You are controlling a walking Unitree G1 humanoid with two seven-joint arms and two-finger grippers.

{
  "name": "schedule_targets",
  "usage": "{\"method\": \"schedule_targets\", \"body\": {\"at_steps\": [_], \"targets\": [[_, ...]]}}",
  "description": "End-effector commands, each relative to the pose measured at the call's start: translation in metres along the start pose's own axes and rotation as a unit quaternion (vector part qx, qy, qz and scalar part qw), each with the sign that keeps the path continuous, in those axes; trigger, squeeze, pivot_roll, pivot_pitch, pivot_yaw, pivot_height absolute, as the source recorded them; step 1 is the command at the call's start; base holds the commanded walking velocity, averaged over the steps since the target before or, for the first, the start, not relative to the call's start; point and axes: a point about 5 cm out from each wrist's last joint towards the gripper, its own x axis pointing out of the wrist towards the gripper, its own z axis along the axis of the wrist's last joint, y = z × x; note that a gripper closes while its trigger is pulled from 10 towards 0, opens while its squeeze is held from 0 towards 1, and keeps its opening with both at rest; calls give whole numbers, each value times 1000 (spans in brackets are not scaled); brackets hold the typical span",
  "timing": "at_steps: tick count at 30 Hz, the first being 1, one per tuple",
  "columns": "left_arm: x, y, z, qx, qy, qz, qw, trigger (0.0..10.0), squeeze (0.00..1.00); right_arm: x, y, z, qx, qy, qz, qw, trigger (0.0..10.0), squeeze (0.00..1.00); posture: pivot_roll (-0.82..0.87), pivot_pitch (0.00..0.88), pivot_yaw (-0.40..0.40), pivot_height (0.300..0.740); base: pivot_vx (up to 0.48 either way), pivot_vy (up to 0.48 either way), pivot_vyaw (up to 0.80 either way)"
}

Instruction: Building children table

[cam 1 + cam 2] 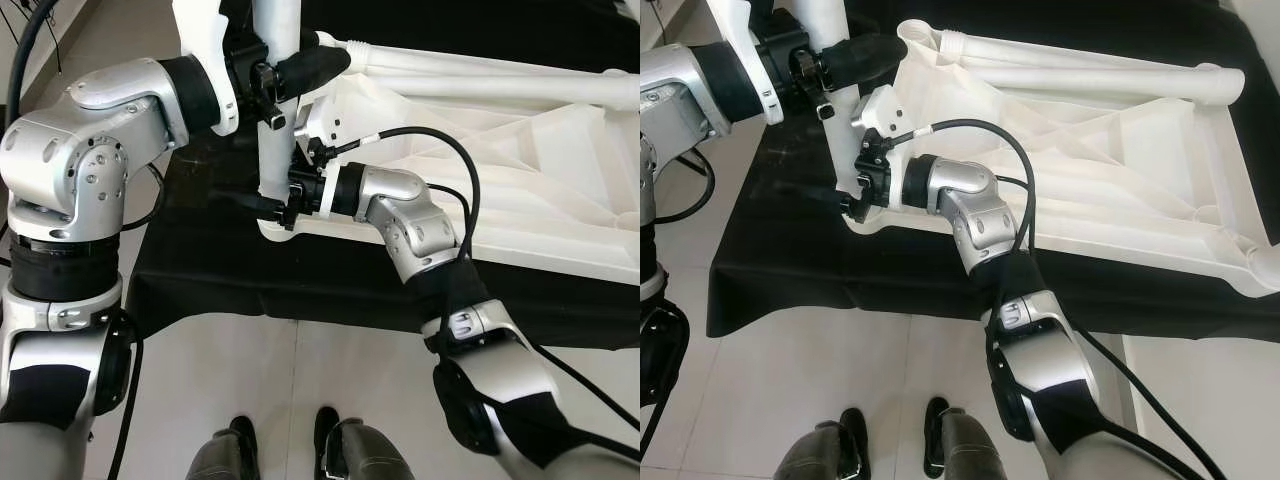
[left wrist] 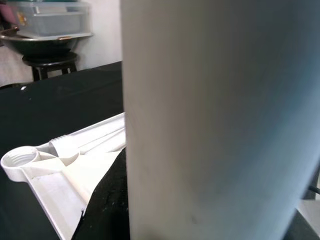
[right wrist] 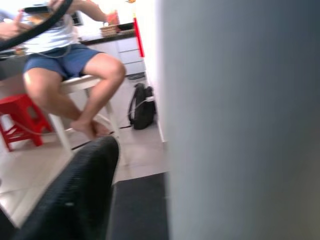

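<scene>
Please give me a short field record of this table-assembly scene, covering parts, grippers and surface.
part held: upright white plastic table leg, standing at the near left corner socket
base: upside-down white plastic tabletop
left gripper: clamped on the leg, higher up
right gripper: open around the leg, near its foot
surface: black cloth

We are in a lived-in home: pale floor tiles (image 1: 250,380), white kitchen cabinets (image 3: 125,50) with a cluttered counter, a person (image 3: 70,55) seated on a white stool, a red plastic stool (image 3: 20,120), and a backpack (image 3: 141,107) on the floor.
</scene>
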Motion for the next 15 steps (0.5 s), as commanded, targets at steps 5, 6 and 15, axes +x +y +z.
{"method": "schedule_targets", "body": {"at_steps": [5,6,15], "targets": [[12,-27,-10,-13,-21,-115,993,0,0,25,16,1,-6,-7,110,994,0,0,-108,294,-71,740,0,0,0],[12,-29,-8,-13,-33,-130,991,0,0,25,16,0,-9,-4,114,993,0,0,-112,291,-71,740,0,0,0],[12,-36,-3,-8,-74,-212,975,0,0,26,14,-1,-21,7,114,993,0,0,-122,270,-73,740,0,0,0]]}}
